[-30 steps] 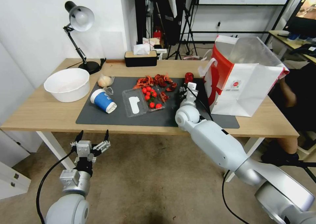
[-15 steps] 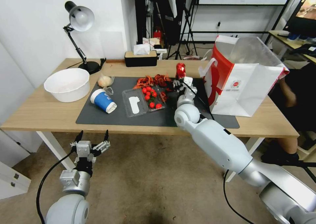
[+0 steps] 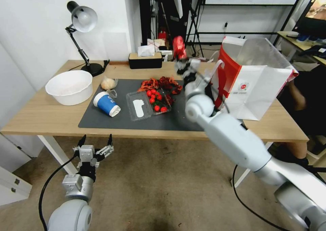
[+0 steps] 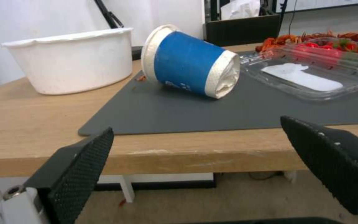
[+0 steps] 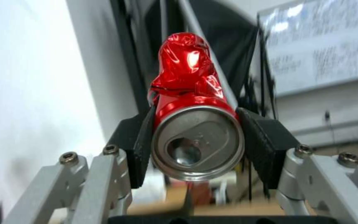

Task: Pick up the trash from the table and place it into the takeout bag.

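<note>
Head view, right gripper (image 3: pixel 182 61) raised above the worktop (image 3: pixel 40 117) beside the takeout bag (image 3: pixel 253 88), fingers (image 5: pixel 266 141) clamped on crushed red can (image 5: pixel 193 124), left gripper (image 3: pixel 95 148) low before the worktop, fingers spread wide, empty.

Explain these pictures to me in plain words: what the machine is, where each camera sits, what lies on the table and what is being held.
This is a wheeled robot with two arms. One camera looks down from its head; one sits on each wrist. The right gripper is shut on a crushed red can, raised above the table beside the takeout bag. The right wrist view looks along that can. The left gripper hangs open, low before the table edge, idle. On the dark mat lie a tipped blue cup, a clear box of tomatoes and red food scraps; a white bowl stands beside it.
</note>
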### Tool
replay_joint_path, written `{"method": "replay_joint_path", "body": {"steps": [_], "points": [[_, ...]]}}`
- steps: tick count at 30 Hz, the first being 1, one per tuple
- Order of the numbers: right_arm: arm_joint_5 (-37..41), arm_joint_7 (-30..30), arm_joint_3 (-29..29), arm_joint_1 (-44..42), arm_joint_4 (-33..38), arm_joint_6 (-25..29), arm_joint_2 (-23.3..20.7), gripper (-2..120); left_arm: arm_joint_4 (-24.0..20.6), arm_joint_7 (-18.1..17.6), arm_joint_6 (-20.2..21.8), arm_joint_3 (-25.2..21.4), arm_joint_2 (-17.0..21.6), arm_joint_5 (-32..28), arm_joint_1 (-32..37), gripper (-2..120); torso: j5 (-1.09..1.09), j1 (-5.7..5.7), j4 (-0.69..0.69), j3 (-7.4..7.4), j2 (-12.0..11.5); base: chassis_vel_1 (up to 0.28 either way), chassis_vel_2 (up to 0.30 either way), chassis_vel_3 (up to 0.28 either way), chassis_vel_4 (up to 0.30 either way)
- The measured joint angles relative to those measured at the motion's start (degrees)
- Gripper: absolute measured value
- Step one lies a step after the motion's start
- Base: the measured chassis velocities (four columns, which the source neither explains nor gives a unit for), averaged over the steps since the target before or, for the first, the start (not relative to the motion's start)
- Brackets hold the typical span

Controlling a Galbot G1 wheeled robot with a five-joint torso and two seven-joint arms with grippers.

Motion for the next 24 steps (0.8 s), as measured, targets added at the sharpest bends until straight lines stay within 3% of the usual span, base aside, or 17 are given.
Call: {"method": "replay_joint_path", "body": {"steps": [11, 14, 15, 18, 19, 22, 24], "points": [[-0.3, -3.6, 7.3, 3.7, 5.6, 0.8, -4.3, 48, 0.2, 0.0, 0.1, -0.1, 0.2, 0.0, -0.3, 100, 0.01, 0.00, 0.00, 0.00, 0.0, 0.000, 0.000, 0.000, 0.000], [-0.3, 0.3, 13.8, 3.3, 12.9, -5.8, -9.7, 48, 0.2, 0.0, 0.3, 0.0, 0.2, 0.2, -0.4, 100, -0.02, 0.00, -0.01, 0.00, 0.0, 0.000, 0.000, 0.000, 0.000], [-0.3, 0.3, 13.8, 3.3, 12.9, -5.8, -9.7, 48, 0.2, 0.0, 0.3, 0.0, 0.2, 0.2, -0.4, 100, -0.02, 0.00, -0.01, 0.00, 0.0, 0.000, 0.000, 0.000, 0.000], [1.0, 7.7, 20.9, -0.8, 17.8, -16.0, -15.7, 48, 0.2, 0.0, 0.3, 0.5, -0.2, 1.1, -0.4, 100, 0.02, 0.00, -0.02, 0.00, 0.0, 0.000, 0.000, 0.000, 0.000], [1.0, 7.7, 20.9, -0.8, 17.8, -16.0, -15.7, 48, 0.2, 0.0, 0.3, 0.5, -0.2, 1.1, -0.4, 100, 0.02, 0.00, -0.02, 0.00, 0.0, 0.000, 0.000, 0.000, 0.000], [3.7, 13.1, 26.0, -6.4, 21.7, -22.6, -19.3, 48, 0.2, 0.1, 0.3, 1.0, -0.4, 1.6, -0.3, 100, 0.01, 0.00, -0.03, 0.00, 0.0, 0.000, 0.000, 0.000, 0.000], [4.4, 14.1, 26.6, -7.5, 22.3, -23.5, -19.6, 48, 0.1, 0.1, 0.3, 1.2, -0.5, 1.8, -0.3, 100, 0.01, -0.01, -0.01, 0.00, 0.0, 0.000, 0.000, 0.000, 0.000]]}}
